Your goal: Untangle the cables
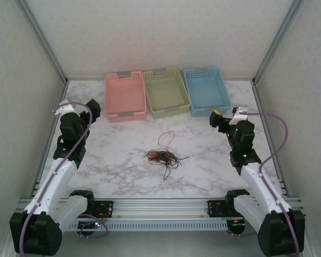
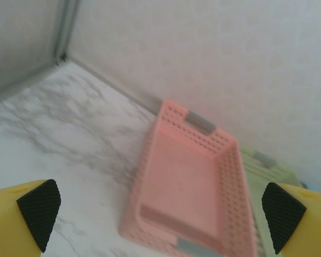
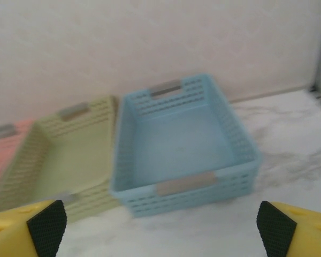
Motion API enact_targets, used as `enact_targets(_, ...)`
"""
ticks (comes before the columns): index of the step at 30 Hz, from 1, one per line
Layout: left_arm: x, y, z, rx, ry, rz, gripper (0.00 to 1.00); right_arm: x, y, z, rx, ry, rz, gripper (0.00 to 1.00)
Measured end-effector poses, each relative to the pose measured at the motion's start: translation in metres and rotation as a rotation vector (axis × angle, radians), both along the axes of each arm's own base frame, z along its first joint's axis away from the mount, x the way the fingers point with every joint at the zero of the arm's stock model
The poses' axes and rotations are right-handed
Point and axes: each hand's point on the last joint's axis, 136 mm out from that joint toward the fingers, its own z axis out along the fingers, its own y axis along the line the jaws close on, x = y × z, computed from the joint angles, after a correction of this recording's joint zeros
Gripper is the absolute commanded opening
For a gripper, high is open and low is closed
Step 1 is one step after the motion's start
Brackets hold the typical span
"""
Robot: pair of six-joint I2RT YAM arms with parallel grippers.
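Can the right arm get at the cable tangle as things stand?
Probably yes. The cables lie in the open on the table, with nothing between them and the right gripper, which hangs open near the blue basket.

Enclosed work cell, pale panels on three sides.

The tabletop (image 1: 117, 166) is white and marble-patterned with grey veining, flat and matte. A pale, finely textured back wall (image 1: 160, 32) meets it along a thin grey strip. A matching left wall (image 1: 16, 107) and right wall (image 1: 305, 107) close the sides. Metal posts (image 1: 44, 40) run up the rear corners, and a slotted metal rail (image 1: 160, 206) borders the near edge. Lighting is even and soft.
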Motion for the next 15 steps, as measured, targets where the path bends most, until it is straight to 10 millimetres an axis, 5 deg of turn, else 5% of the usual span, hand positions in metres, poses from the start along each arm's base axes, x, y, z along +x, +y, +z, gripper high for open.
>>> enact_targets(6,-0.023,-0.042,-0.002,-0.121,0.18,-0.226,1.0,-0.037,0.044,0.001,0.166,0.185,0.218,0.76)
enact_targets(15,-0.109,-0.07,-0.011,-0.18,0.3,-0.406,1.0,-0.127,0.13,-0.047,0.267,0.572,0.559,0.59)
